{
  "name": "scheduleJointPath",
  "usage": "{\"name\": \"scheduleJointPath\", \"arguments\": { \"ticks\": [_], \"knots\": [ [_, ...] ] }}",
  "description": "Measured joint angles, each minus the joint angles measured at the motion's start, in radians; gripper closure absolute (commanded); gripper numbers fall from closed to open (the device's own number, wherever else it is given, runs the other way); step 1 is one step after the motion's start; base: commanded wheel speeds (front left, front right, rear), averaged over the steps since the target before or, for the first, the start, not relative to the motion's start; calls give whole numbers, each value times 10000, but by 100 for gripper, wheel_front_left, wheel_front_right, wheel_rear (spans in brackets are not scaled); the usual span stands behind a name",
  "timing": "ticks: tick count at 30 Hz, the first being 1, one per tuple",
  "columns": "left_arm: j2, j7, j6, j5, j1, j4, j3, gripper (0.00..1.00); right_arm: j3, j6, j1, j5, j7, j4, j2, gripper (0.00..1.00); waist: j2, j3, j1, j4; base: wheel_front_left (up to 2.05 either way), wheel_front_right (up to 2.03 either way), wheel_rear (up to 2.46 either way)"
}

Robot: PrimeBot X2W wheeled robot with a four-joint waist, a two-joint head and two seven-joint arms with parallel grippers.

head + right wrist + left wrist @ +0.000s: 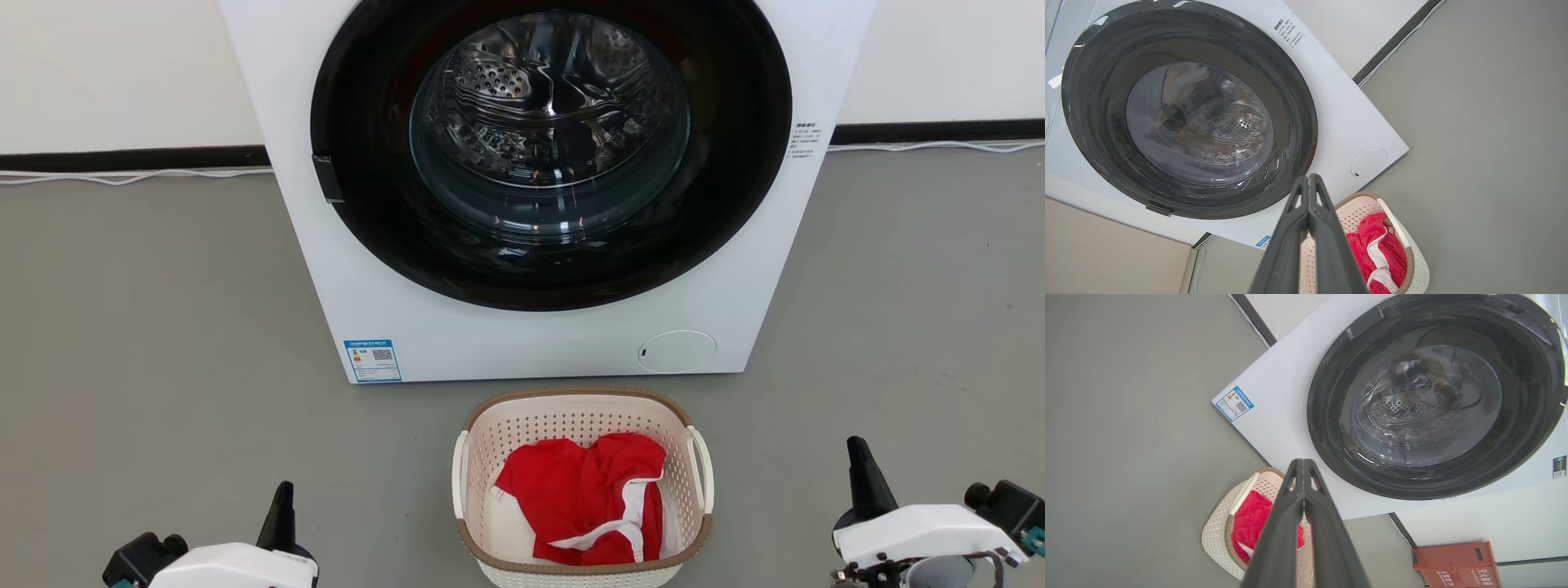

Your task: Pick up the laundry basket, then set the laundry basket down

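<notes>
The laundry basket (581,416) is cream-white and perforated, with a brown rim and a white loop handle on each side. It stands on the grey floor just in front of the washing machine and holds a red and white garment (584,498). My left gripper (283,490) is shut and empty at the lower left, well left of the basket. My right gripper (856,447) is shut and empty at the lower right, apart from the basket. The left wrist view shows the laundry basket (1218,535) behind the shut left gripper (1303,461); the right wrist view shows the laundry basket (1419,265) beside the shut right gripper (1308,176).
A white washing machine (539,335) with a closed dark round door (551,147) stands behind the basket. White cables (131,175) run along the wall base. A red-brown box (1455,565) sits beside the machine. Grey floor (163,367) lies open on both sides.
</notes>
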Motion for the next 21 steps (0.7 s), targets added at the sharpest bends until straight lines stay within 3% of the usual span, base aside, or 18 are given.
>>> {"name": "scheduleJointPath", "arguments": {
  "ticks": [21],
  "knots": [
    [38, 602, -303, -2113, -1, -640, 61, 100, -8, 0, 31, 2725, 600, -688, 13, 100, 0, 106, 0, -8, 0, 0, 0]
  ]
}}
